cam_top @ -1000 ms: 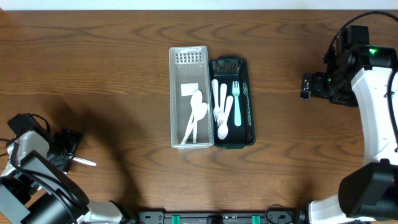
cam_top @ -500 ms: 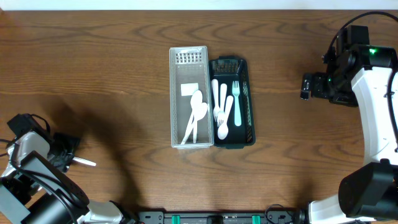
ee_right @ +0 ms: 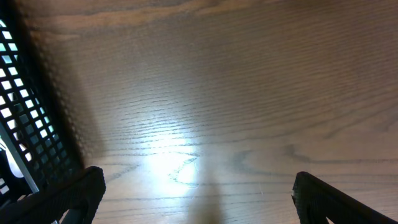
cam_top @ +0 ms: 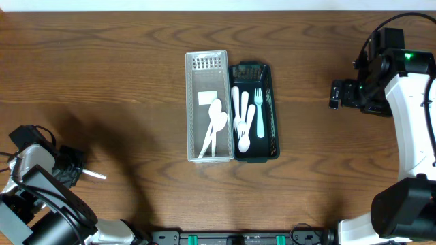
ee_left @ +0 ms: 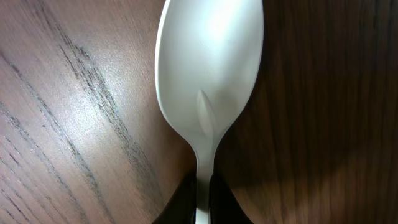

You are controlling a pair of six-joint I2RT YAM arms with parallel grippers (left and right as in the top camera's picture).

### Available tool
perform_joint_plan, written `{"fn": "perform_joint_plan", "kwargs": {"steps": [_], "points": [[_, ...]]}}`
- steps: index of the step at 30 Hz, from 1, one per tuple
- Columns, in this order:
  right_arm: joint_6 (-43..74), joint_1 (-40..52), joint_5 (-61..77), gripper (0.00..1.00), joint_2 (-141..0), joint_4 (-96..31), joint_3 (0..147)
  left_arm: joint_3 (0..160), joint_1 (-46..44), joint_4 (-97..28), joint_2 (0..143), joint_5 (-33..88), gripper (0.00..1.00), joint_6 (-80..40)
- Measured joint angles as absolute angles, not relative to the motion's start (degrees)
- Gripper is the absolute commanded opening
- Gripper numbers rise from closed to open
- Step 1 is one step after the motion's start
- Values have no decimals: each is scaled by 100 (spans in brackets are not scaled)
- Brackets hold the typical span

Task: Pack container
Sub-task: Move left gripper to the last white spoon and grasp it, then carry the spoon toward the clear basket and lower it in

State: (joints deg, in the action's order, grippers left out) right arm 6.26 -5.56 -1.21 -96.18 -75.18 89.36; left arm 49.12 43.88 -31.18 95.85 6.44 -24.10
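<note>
Two containers stand on the worktop [cam_top: 122, 68]: one clear tray [cam_top: 189, 109] and one dark basket [cam_top: 275, 116]. The tray holds two white spoons [cam_top: 216, 116] and one white card [cam_top: 206, 98]. The basket holds several utensils [cam_top: 244, 119], one a pale blue fork [cam_top: 259, 112]. One lone spoon [ee_left: 208, 68] is outside them.

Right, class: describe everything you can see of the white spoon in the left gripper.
The white spoon looks like glossy plastic: oval bowl, a small ridge where it narrows, thin handle. The left gripper pinches that handle between dark fingers, bowl pointing away from the gripper. It sits over the wooden table; whether they touch cannot be told.
</note>
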Motion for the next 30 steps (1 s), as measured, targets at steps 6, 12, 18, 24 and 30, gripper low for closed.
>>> {"fn": "perform_joint_plan", "kwargs": {"steps": [6,12,18,24,30], "points": [[626,-556,-121,99,-9618,-7518,8936,4912,4313,-3144,9579,878,6,-2416],[626,-556,-121,99,-9618,-7511,8936,4910,3470,-3446,9063,1192,6,-2357],[626,-556,-121,99,-9618,-7513,8936,5179,1793,-3940,7946,1323,6,-2200],[626,-556,-121,99,-9618,-7518,8934,6460,-71,-4812,7467,1361,6,-1959],[626,-556,-119,99,-9618,-7520,8932,7730,-1538,-5459,7614,1247,6,-1459]]}}
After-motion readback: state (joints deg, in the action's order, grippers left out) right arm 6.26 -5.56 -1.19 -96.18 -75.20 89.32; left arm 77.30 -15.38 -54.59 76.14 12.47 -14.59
